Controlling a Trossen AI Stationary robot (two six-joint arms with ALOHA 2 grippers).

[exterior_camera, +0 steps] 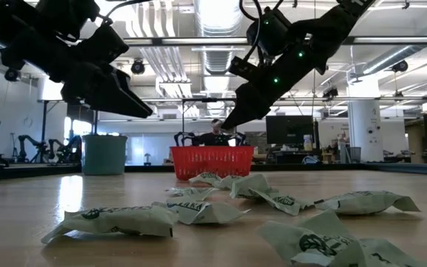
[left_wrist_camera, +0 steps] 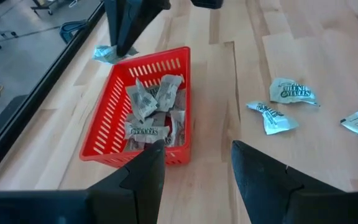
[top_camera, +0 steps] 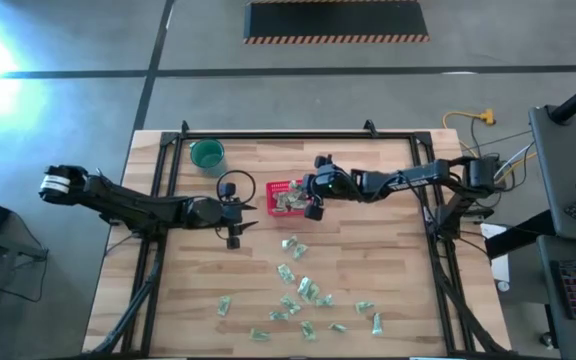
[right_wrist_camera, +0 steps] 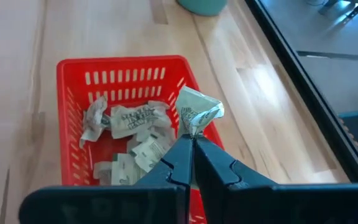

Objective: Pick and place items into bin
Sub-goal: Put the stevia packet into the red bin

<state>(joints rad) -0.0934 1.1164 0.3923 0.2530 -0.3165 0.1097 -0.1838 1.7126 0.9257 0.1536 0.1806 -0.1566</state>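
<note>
Packets: small pale green-and-white crinkly wrapped packets (top_camera: 303,290) lie scattered across the near half of the desk (top_camera: 198,300); several already lie inside the red basket (left_wrist_camera: 104,118).
Held packet: one packet (right_wrist_camera: 197,111) is pinched at its crimped edge by the right claw (right_wrist_camera: 191,144), just above the basket's rim.
Right claw: fingers pressed together on that packet, poised over the basket.
Left claw: the left claw (left_wrist_camera: 194,165) hangs just beside the basket with its fingers spread and nothing between them.
Teal cup: the teal cup (top_camera: 208,155) stands apart, near the desk's far left corner.
Handling: the packets look light, soft and easily crushed; the wrapper probably slips.
Grip point: a raised fold or crimped end looks best.
</note>
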